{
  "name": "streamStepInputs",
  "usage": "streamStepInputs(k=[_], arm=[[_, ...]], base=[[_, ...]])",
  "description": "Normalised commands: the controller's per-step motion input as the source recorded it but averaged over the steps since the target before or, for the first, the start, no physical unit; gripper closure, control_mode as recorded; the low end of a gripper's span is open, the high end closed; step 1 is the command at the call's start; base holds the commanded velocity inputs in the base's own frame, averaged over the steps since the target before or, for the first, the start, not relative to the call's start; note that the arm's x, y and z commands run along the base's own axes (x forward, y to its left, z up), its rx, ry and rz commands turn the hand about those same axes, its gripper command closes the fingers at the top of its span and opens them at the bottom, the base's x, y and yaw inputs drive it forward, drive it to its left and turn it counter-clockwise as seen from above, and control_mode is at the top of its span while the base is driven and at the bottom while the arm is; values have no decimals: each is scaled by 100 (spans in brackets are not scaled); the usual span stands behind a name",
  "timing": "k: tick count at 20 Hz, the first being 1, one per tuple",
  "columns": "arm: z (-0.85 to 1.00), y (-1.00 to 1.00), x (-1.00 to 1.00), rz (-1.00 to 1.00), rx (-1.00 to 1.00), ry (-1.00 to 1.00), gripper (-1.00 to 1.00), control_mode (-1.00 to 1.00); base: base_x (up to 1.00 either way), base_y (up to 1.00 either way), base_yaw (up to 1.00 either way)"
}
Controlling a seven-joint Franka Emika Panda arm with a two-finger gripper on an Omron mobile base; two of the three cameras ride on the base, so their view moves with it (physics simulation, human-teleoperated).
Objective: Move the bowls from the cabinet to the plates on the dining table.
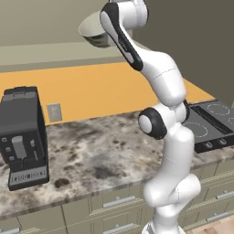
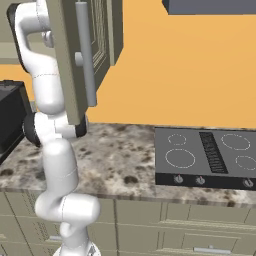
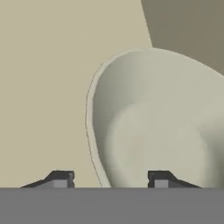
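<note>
Sitting high in the upper left of the left base view, the olive-tan bowl [image 1: 93, 31] rests on the pale shelf of the cabinet [image 1: 41, 50], partly hidden behind the arm's dark-sided forearm. In the hand view the same bowl [image 3: 162, 122] takes up the centre and right of the frame, its hollow turned toward the camera and its thin rim curving down the middle of the picture. The gripper [image 3: 110, 180] sits at the bottom of that view with its fingertips [image 3: 61, 179] spread well apart; the bowl's rim passes down between them, one tip lying outside the bowl and the other in front of its hollow (whether either tip touches the rim cannot be told). Plain beige surface fills the left of the hand view, and a darker panel the upper right corner.

In the right base view, the open cabinet door [image 2: 80, 60] with its long silver handle [image 2: 86, 52] stands in the upper left. Below, the speckled counter [image 1: 105, 151] carries a black coffee machine [image 1: 23, 137] at the left and a black cooktop [image 2: 207, 157] at the right.
</note>
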Motion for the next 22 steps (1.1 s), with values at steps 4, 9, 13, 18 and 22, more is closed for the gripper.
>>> streamStepInputs(k=[4,9,13,18,22], arm=[[-16,42,-33,7,0,-1,100,-100],[0,43,-89,5,0,-7,100,-100],[0,44,-100,6,0,-10,100,-100],[-24,43,-100,5,0,-10,100,-100],[-73,30,-100,1,0,-11,100,-100]], base=[[0,0,0],[0,0,0],[0,0,0],[0,0,0],[0,0,0]])
